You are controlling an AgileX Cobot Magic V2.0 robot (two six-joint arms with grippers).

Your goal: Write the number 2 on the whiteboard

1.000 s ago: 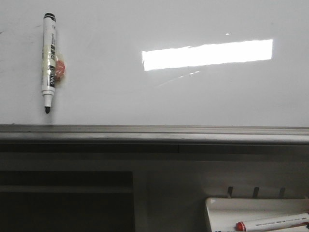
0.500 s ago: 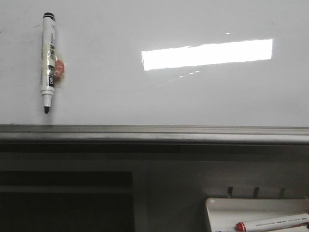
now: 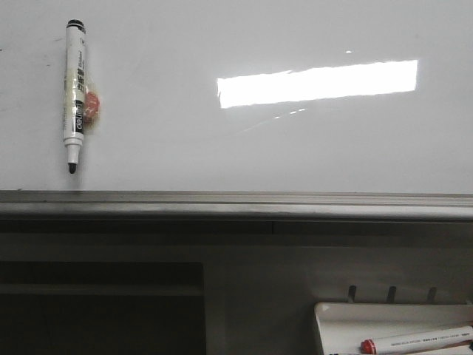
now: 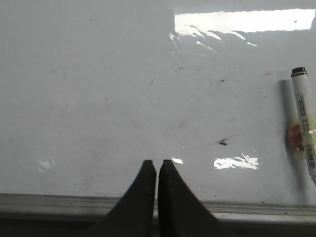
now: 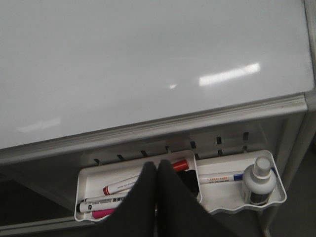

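Observation:
The whiteboard (image 3: 244, 148) fills the upper front view, glossy white with a bright rectangular reflection and a grey ledge (image 3: 236, 203) along its lower edge. No number 2 shows on it. A black-and-white marker (image 3: 75, 96) sticks to the board at the upper left, tip down, uncapped; it also shows in the left wrist view (image 4: 304, 123). My left gripper (image 4: 157, 164) is shut and empty, near the board's lower edge, apart from the marker. My right gripper (image 5: 157, 164) is shut and empty above the marker tray (image 5: 89, 177). Neither gripper shows in the front view.
A white tray below the board holds a red-capped marker (image 5: 143, 178), a black marker (image 5: 101, 202) and a pink one (image 5: 101, 214). A second tray (image 5: 222, 195) holds a blue-tipped pen (image 5: 219, 177) and a white spray bottle (image 5: 258, 181). Front view shows the tray (image 3: 332, 318) at lower right.

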